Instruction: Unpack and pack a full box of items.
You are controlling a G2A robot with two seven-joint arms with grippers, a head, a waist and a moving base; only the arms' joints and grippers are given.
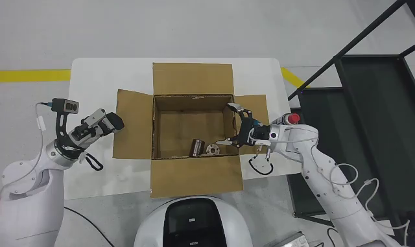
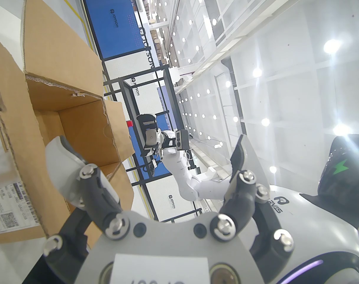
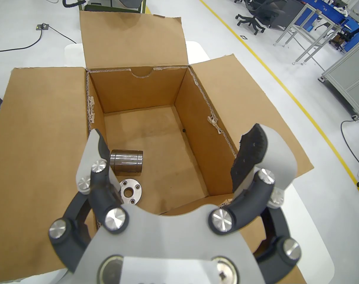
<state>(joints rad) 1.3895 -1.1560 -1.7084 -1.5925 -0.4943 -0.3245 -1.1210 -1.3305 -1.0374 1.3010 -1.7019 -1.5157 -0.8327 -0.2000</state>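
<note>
We see our right gripper (image 1: 231, 125) spread wide and empty over the box's (image 1: 192, 78) 3 o'clock wall. Our left gripper (image 1: 113, 122), at 9 o'clock, is open and empty too. Inside the box, near 6 o'clock, a cylinder (image 1: 196, 146) lies on its side, long axis roughly 12-to-6, beside a flange (image 1: 211, 149) lying flat.

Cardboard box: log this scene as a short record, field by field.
box: cardboard, all four flaps open, standing on the white table
contents: metal cylinder lying on its side, flanged disc flat beside it, both near the wall on the robot's side
right tool: open, empty, above the box's right edge
left tool: open, empty, outside the box by its left flap
</note>
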